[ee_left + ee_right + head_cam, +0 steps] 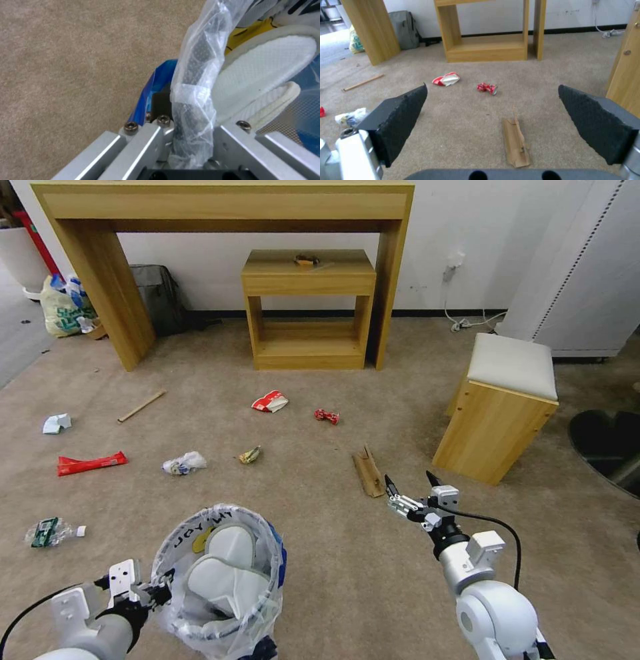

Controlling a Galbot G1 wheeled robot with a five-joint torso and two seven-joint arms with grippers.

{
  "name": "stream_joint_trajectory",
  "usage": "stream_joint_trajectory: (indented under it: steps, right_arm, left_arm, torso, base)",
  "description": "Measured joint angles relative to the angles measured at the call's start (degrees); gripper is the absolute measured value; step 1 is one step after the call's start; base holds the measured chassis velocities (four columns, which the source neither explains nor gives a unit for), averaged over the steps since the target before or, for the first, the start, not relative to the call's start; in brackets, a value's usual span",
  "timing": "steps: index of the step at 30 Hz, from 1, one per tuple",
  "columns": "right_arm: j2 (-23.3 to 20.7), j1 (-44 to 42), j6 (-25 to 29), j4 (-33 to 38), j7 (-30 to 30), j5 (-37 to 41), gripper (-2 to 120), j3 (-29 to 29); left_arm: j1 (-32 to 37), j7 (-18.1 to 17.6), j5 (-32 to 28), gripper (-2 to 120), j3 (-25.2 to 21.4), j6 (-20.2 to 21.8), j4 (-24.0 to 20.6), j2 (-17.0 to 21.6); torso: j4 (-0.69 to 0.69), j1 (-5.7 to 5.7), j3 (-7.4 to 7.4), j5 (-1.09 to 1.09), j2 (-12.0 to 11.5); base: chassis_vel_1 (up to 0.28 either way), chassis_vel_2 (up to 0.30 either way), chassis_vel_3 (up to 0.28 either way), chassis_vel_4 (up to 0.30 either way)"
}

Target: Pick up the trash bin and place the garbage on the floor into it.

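cardboard strip (516, 143) below spread right gripper (493, 117)

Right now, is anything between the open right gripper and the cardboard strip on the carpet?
Nothing visible. The right gripper is open next to the cardboard strip, with bare carpet around it. The wooden stool stands off to the side. The left gripper holds the trash bin by its rim.

Beige short-pile floor (333, 553), cardboard strip (367, 472) near centre, red-white carton (270, 401) and small crushed red can (327, 415) beyond, long red wrapper (91, 463), green-label bottle (51, 531), stick (141, 406), tissue (57, 423) scattered left.
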Motion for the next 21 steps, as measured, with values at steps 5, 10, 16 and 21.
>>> stream_joint_trajectory:
  steps: [5,10,16,21]
  right_arm:
    - [0.0,-0.5,0.3,0.4,0.0,-0.2,100,0.3]
    - [0.3,-0.9,0.5,0.9,0.0,-0.9,100,0.2]
    - [0.4,-1.4,0.7,1.1,0.0,-1.6,100,0.0]
    - [0.5,-1.7,0.8,1.0,0.0,-1.9,100,-0.2]
  left_arm:
    - [0.2,0.4,0.3,0,-0.1,0.0,-0.2,-0.1]
    - [0.4,0.4,0.3,0,-0.2,0.0,-0.5,0.0]
    - [0.8,0.5,0.3,0,-0.2,0.0,-0.6,-0.1]
    - [1.0,0.8,0.6,0,-0.2,0.0,-0.6,-0.1]
  torso:
    - [-0.01,0.00,0.00,0.02,0.0]
    - [-0.01,0.00,-0.01,0.01,0.0]
    - [-0.01,0.00,0.01,0.01,0.0]
    - [-0.03,0.01,0.02,0.02,0.0]
  base:
    - [0.000,0.000,0.000,0.000]
    - [-0.039,0.059,0.045,-0.050]
    - [-0.137,0.147,0.140,-0.137]
    - [-0.183,0.159,0.175,-0.166]
